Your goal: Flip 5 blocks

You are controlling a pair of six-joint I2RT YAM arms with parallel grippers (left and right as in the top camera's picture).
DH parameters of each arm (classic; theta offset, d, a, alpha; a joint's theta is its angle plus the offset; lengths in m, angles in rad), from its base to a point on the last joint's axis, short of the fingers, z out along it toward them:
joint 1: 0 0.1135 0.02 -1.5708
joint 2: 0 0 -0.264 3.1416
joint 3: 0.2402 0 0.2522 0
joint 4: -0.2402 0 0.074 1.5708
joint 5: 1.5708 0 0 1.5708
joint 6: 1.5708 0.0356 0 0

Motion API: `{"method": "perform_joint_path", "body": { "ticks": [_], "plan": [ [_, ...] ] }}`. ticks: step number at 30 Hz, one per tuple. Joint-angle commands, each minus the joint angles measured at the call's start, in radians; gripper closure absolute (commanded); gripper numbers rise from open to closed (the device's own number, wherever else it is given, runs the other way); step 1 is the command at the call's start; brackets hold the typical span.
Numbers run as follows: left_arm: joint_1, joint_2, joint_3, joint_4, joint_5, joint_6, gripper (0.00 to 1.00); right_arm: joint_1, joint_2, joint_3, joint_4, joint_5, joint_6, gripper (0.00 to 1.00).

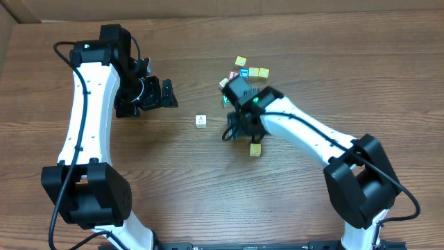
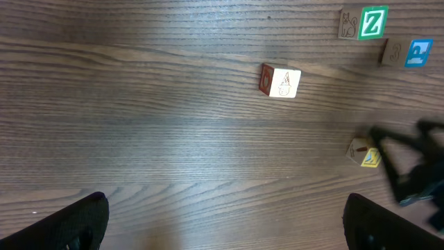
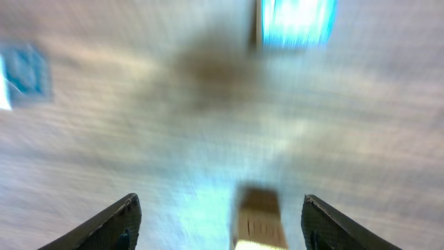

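The left gripper [image 2: 222, 226] is spread wide — the right gripper [image 3: 220, 207] is spread too, a blurred block [image 3: 260, 212] untouched between the jaws — blue block [image 3: 295, 21] at twelve o'clock.

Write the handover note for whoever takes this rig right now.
Left claw: open, empty.
Right claw: open. A blurred tan block stands between its fingers, ungripped.
Blocks: the white block sits alone mid-table, with the green Z block and the teal-blue block beyond it. The pale yellow block lies beside the right claw and is probably that same tan one.
Done: cannot tell which blocks are already flipped.
To do: confirm the count, then flip the remainder.
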Motion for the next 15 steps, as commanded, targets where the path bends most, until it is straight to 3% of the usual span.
{"method": "perform_joint_path", "body": {
  "ticks": [1, 11, 15],
  "plan": [
    [-0.006, 0.013, 0.025, 0.001, 0.001, 0.004, 0.00, -0.048, -0.019, 0.047, 0.053, 0.093, -0.051, 0.26],
    [-0.006, 0.013, 0.026, 0.001, 0.001, 0.004, 0.00, -0.108, 0.046, 0.037, 0.165, 0.092, -0.052, 0.27],
    [-0.006, 0.013, 0.026, 0.001, 0.001, 0.004, 0.00, -0.108, 0.086, 0.033, 0.187, 0.058, -0.133, 0.27]
  ]
}}
